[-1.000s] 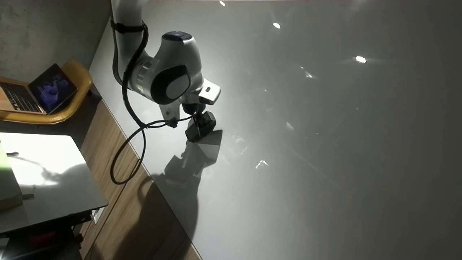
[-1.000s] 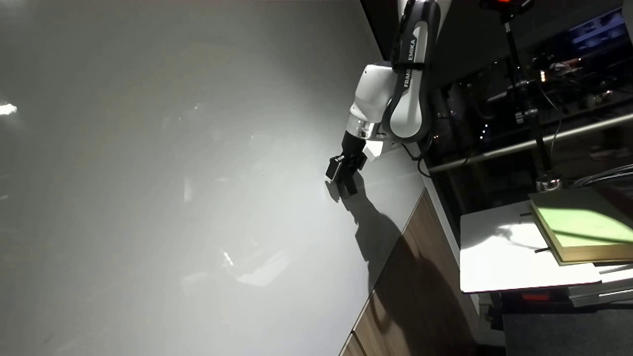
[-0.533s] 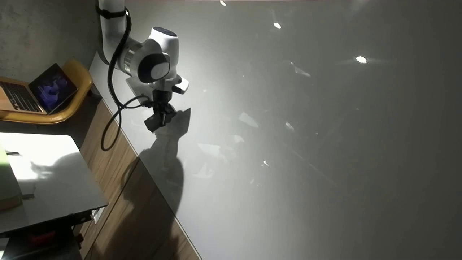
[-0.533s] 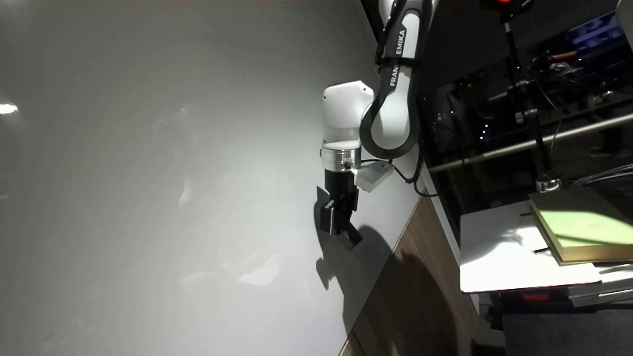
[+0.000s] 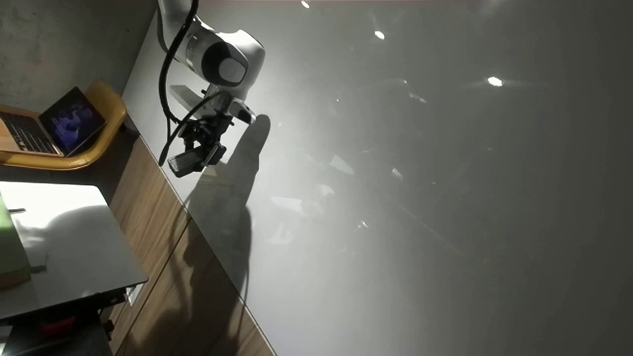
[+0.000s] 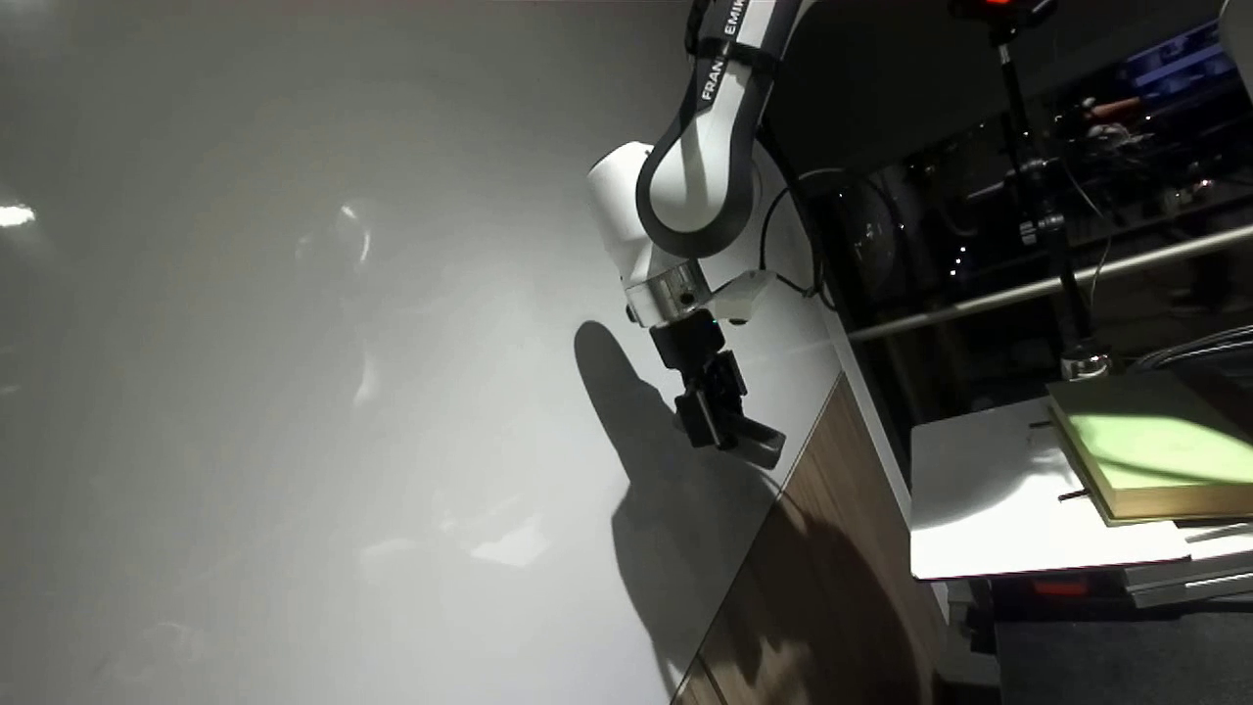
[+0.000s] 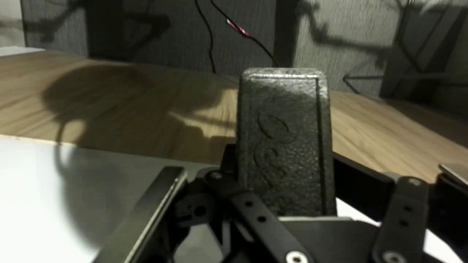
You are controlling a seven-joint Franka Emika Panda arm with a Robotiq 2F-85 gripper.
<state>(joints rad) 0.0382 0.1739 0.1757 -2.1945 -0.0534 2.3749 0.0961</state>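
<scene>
The jaws of the gripper (image 6: pixel 719 421) are open a little over halfway, with a dark block (image 7: pixel 285 142) gripped between them. Only in the wrist view can lines and curls be made out on the block's face; in both exterior views it is seen as a plain slab, jutting toward the wood (image 5: pixel 143 198). In the wrist view alone, a thin cable (image 7: pixel 239 29) with a red and white mark is shown past the wood. The block is held over the table (image 5: pixel 395 277), near the edge where the white top is met by the wood; that edge is crossed by a long shadow (image 5: pixel 222 222). Little table is left on that side, while a broad stretch is spread opposite. Beyond the wood, a desk (image 6: pixel 969 470) is seen in both exterior views. A laptop (image 5: pixel 71 123) is caught in an exterior view; a rail (image 6: pixel 979 305) is likewise caught in an exterior view.
</scene>
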